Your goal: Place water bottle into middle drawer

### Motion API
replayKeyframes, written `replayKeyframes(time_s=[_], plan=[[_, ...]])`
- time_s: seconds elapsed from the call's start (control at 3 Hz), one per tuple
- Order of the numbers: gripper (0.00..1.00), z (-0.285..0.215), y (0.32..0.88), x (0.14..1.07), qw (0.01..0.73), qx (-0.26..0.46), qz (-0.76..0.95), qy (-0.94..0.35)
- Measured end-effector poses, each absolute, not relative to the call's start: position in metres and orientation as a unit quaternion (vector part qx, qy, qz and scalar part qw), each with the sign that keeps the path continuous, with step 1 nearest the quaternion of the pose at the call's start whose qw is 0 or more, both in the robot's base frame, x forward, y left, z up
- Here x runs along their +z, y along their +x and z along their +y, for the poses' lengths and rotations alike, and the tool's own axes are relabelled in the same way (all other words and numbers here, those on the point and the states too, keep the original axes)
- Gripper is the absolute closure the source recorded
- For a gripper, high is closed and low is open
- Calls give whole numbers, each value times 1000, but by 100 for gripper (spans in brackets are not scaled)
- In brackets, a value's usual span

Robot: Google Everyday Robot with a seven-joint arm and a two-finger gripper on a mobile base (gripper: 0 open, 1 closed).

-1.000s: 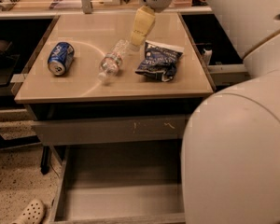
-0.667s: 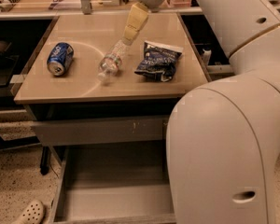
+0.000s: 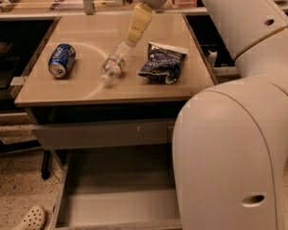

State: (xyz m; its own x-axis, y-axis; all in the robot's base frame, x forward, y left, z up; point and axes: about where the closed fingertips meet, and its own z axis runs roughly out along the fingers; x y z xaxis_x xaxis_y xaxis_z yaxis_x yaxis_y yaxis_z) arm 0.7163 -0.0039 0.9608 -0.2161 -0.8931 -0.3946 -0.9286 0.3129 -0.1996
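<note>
The bottle (image 3: 113, 67) was laid on its side on the surface (image 3: 86, 37), one end right at the tip of the claw (image 3: 130, 40). Whether the claw was apart or together could not be told. A can (image 3: 61, 60) was seen well left of the claw and a bag (image 3: 162, 63) near its right. The drawer (image 3: 120, 195) was left open far below.

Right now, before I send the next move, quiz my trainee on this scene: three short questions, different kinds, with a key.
1. True or false: the water bottle already lies in the middle drawer.
2. What lies on the table left of the bottle in the camera view? A. blue soda can B. mug C. apple
3. Fill in: the end effector is above the table, at the bottle's end opposite its white ____.
Key: 1 false; 2 A; 3 cap.
</note>
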Motion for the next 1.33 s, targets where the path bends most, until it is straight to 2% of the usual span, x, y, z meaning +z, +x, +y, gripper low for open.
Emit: replayKeyframes(time_s=[0.67,1.0,1.33], plan=[[0,30,727,942,234,86,694,-675],[0,58,747,927,242,89,677,-689],[0,64,752,925,252,88,676,-687]])
